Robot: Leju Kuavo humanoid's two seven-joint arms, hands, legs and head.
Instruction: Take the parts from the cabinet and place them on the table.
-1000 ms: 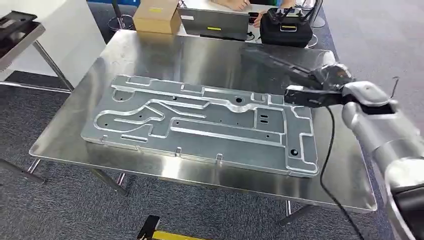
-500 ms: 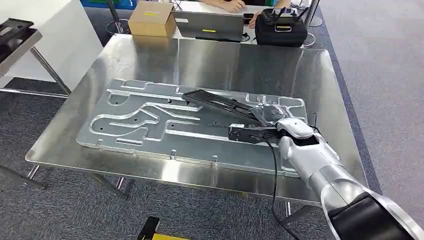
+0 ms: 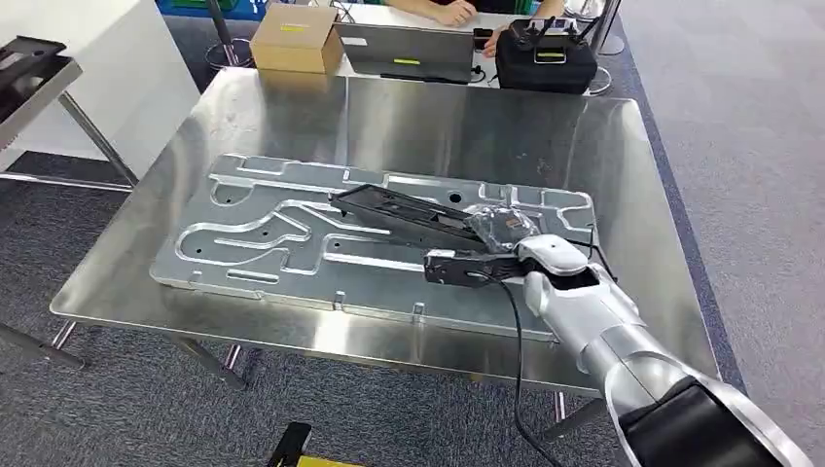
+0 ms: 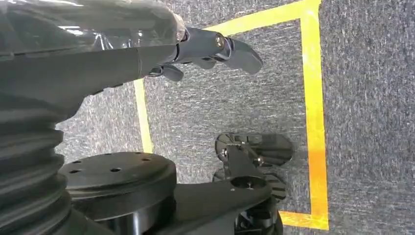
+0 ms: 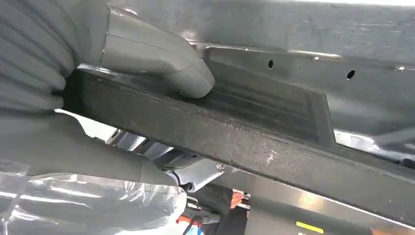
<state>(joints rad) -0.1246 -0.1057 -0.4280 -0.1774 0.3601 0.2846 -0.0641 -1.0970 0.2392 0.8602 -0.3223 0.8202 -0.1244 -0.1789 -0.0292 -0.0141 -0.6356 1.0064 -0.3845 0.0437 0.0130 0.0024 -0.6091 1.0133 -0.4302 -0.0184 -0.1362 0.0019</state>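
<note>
On the table (image 3: 292, 117) lies a wide metal plate (image 3: 263, 243), across its near half. Above the plate's right part the right hand (image 3: 501, 233) holds a long part (image 3: 389, 207), which runs toward 10 o'clock. Beyond the table's far edge sit a box (image 3: 295, 37) at 11 o'clock, a laptop (image 3: 404, 49) at 12 and a bag (image 3: 545, 63) at 1 o'clock

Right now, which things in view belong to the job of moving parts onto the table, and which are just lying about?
Part of the job:
- black part, held by the right hand
- steel table
- large grey machined plate lying on the table, under the black part

Lying about:
- cardboard box
- laptop
- black case
</note>
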